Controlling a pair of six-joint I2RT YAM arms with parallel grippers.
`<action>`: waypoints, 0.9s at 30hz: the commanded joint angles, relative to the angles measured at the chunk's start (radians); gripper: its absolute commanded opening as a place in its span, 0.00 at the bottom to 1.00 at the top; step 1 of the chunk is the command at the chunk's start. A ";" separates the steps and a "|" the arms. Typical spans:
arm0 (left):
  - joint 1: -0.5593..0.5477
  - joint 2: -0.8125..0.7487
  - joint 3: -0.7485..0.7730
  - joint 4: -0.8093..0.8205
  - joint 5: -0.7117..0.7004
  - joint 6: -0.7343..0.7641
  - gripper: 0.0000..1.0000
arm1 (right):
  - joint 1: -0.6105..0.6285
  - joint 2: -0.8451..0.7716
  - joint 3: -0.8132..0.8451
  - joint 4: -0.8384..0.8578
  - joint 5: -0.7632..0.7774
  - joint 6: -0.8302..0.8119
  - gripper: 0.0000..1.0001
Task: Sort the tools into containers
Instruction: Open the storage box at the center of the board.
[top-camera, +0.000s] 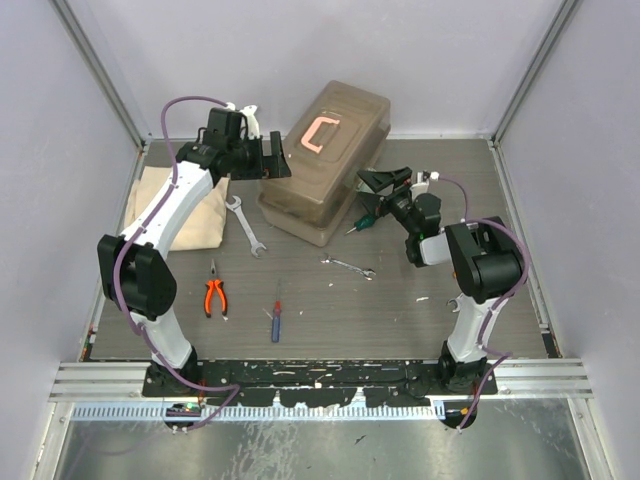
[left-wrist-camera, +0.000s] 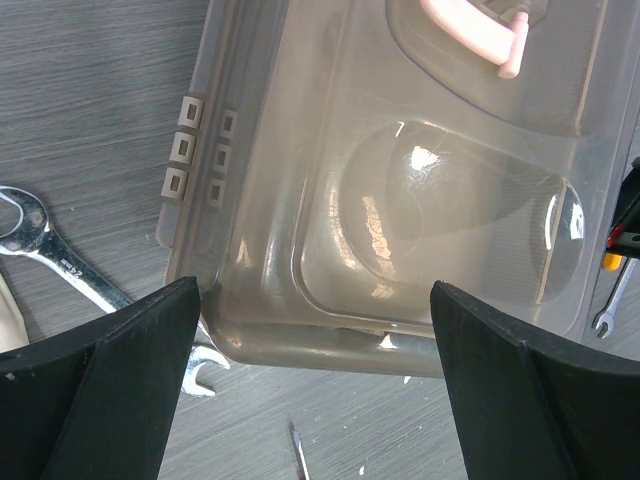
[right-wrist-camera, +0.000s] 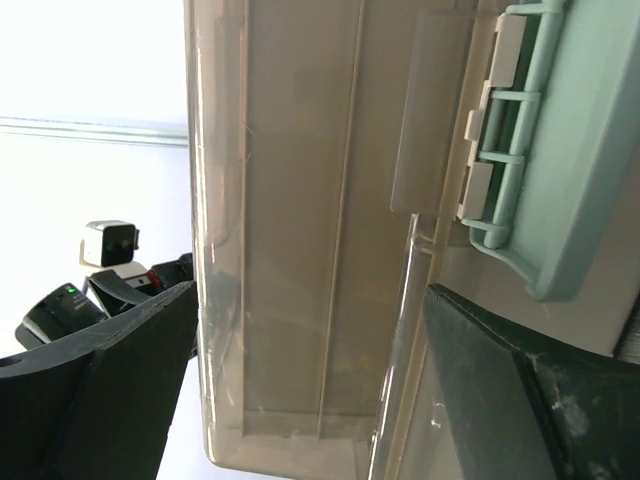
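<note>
The brown translucent toolbox stands closed at the back middle, salmon-pink handle on top; its trays are hidden. My left gripper is open and empty over the box's left end, with the lid below its fingers. My right gripper is open at the box's right side, its fingers on either side of the lid's side, above the pale green latch. On the table lie two silver wrenches, orange-handled pliers, a blue-red screwdriver and a green screwdriver.
A beige cloth lies at the left under my left arm. A small wrench lies by my right arm's base. White walls and metal rails close in the table on three sides.
</note>
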 joint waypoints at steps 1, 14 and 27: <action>-0.011 -0.004 0.019 0.021 0.023 0.018 0.98 | 0.023 0.030 0.004 0.179 0.047 0.062 0.97; -0.011 -0.001 0.018 0.019 0.028 0.020 0.98 | 0.032 0.048 -0.007 0.154 0.068 0.060 0.98; -0.012 0.003 0.020 0.019 0.038 0.018 0.99 | 0.045 0.098 0.008 0.198 0.077 0.095 0.98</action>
